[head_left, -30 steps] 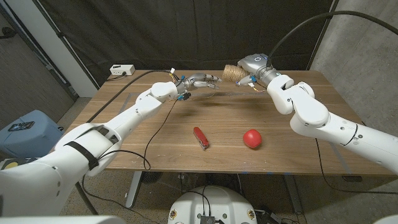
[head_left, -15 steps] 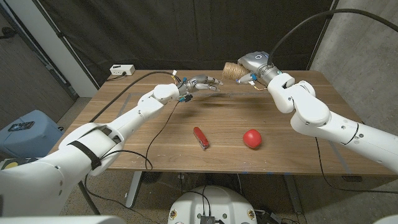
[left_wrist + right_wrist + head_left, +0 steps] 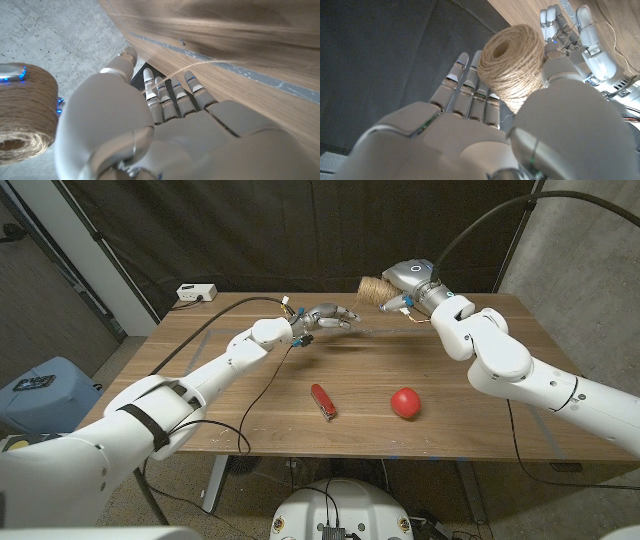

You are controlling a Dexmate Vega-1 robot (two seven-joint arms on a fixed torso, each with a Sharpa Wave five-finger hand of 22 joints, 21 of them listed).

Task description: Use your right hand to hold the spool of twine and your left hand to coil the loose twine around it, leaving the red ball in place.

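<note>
My right hand (image 3: 407, 284) grips the spool of twine (image 3: 372, 290) above the table's far edge; the spool (image 3: 513, 61) sits between its thumb and fingers (image 3: 470, 92). My left hand (image 3: 326, 315) hovers just left of the spool, fingers stretched toward it. A loose twine strand (image 3: 202, 67) runs across the left hand's fingers (image 3: 167, 97) and slips in between them, so it looks held there. The spool (image 3: 22, 112) is close beside that hand. The red ball (image 3: 404, 402) lies on the table's near right part, apart from both hands.
A red pocket knife (image 3: 323, 400) lies near the table's front middle, left of the ball. A white box (image 3: 197, 293) with a cable sits at the far left corner. A dark curtain hangs behind the wooden table (image 3: 240, 395).
My left hand has drifted right, lower and a little farther from the spool. The right hand with the spool has shifted slightly away. Ball and knife have not moved.
</note>
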